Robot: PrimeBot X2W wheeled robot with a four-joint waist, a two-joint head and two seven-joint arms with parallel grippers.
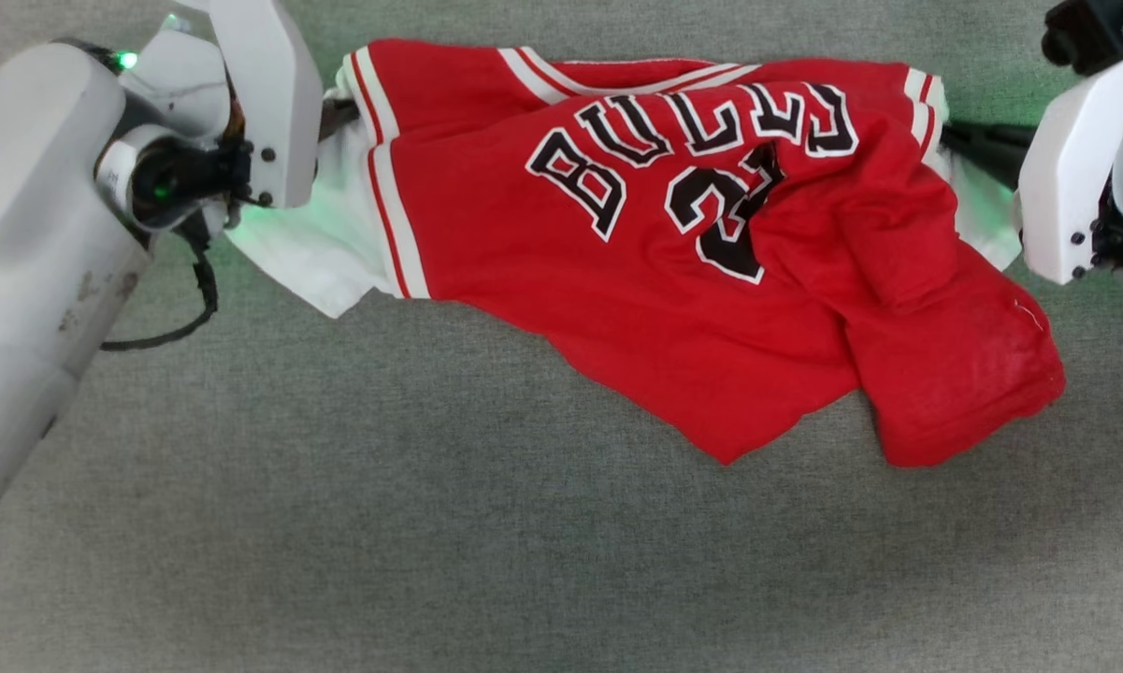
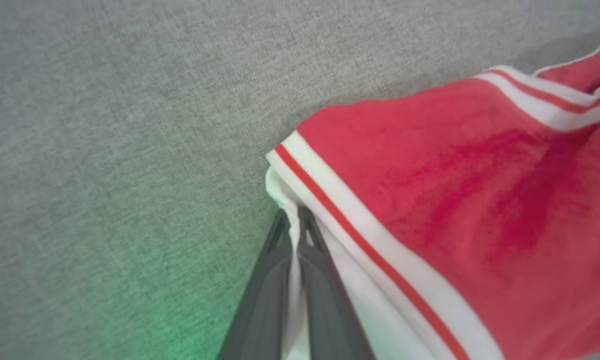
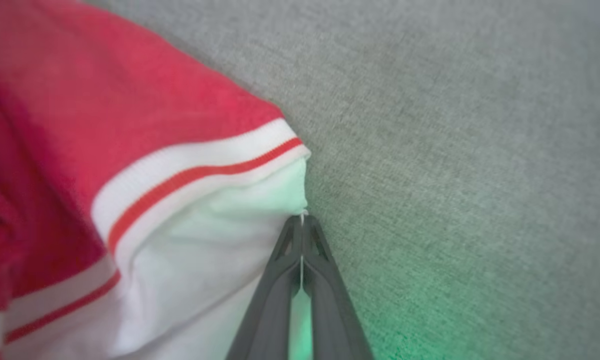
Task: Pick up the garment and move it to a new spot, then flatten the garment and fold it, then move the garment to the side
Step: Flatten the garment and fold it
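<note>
The garment (image 1: 673,252), a red shirt with white sleeves, striped trim and black "BULLS" lettering, lies rumpled across the far part of the grey table, its lower right part folded over. My left gripper (image 2: 295,217) is shut on the white sleeve fabric (image 2: 364,310) at the shirt's left end; in the head view its fingers (image 1: 337,117) run under the sleeve edge. My right gripper (image 3: 302,220) is shut on the edge of the other white sleeve (image 3: 220,250); in the head view its dark fingers (image 1: 986,145) reach in from the right.
Grey cloth table surface (image 1: 430,523) stretches wide in front of the shirt. My pale left forearm (image 1: 37,243) and a loose black cable (image 1: 187,318) sit at the left; the right wrist housing (image 1: 1085,168) stands at the right edge.
</note>
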